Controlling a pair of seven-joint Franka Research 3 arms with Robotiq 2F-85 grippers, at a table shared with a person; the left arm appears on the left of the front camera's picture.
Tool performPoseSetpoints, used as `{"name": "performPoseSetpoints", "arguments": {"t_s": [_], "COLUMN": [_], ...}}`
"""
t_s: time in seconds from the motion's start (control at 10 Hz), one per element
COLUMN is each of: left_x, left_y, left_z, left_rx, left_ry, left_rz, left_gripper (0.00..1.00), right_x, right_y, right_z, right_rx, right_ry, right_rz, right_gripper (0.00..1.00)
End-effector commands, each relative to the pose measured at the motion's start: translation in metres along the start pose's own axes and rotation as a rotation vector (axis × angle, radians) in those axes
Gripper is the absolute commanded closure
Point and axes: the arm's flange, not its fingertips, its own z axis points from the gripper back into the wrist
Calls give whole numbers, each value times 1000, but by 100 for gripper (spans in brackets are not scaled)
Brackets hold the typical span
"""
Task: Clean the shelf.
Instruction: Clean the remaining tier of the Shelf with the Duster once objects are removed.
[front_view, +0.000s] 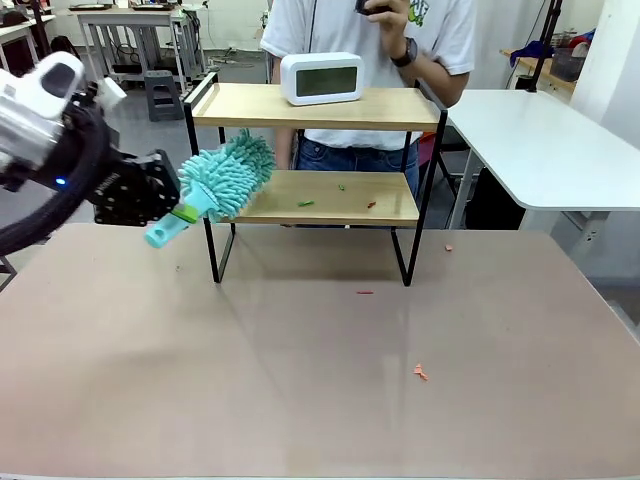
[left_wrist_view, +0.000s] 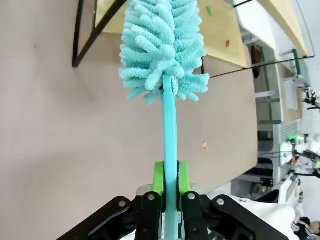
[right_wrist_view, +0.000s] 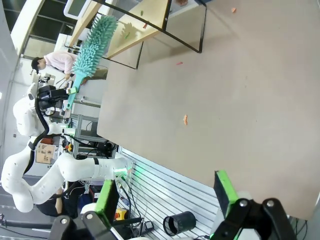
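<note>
The shelf (front_view: 400, 108) is sitting at the 12 o'clock side of the table (front_view: 300, 400). My left gripper (left_wrist_view: 170, 180) is squeezing the handle of the fluffy duster (front_view: 228, 175), whose head is at the lower board's 9 o'clock end. My right gripper (right_wrist_view: 166, 195) is gaping wide, empty. I am seeing bits (front_view: 305, 203) too tiny to name.

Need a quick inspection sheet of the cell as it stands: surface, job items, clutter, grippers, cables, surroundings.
Surface: table, a few red scraps on it.
Job's things: shelf upright at the far side; duster head at its left end, between the boards.
Clutter: clock on top board; green and red scraps on lower board.
Grippers: left gripper shut on duster handle; right gripper open, empty.
Cables: black cable along left arm.
Surroundings: person behind shelf; white table at right.
</note>
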Motion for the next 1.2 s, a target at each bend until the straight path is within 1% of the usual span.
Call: {"name": "performPoseSetpoints", "arguments": {"t_s": [0.0, 0.1, 0.2, 0.3, 0.4, 0.5, 0.6, 0.9, 1.0, 1.1], "left_x": [13, 18, 22, 26, 31, 34, 34, 19, 12, 7], "left_y": [-13, -21, -29, -34, -39, -43, -50, -71, -81, -90], "left_z": [-22, -34, -45, -58, -71, -81, -92, -115, -120, -124], "left_rx": [33, 53, 81, 101, 119, 127, 138, 129, 102, 69], "left_ry": [13, -17, -46, -34, -47, -54, -30, 42, 66, 69], "left_rz": [-7, 4, 19, 29, 58, 58, 28, -59, -90, -115], "left_gripper": [87, 87, 100, 100, 100, 100, 100, 100, 100, 100], "right_x": [2, 2, 2, 2, 2, 2, 2, 2, 2, 2], "right_y": [1, 1, 1, 1, 1, 1, 1, 1, 1, 1], "right_z": [-1, -1, -1, -1, -1, -1, -1, -1, -1, -1], "right_rx": [22, 22, 22, 22, 22, 22, 22, 22, 22, 22], "right_ry": [-19, -19, -19, -19, -19, -19, -19, -19, -19, -19], "right_rz": [24, 24, 24, 24, 24, 24, 24, 24, 24, 24], "right_gripper": [0, 0, 0, 0, 0, 0, 0, 0, 0, 0]}}
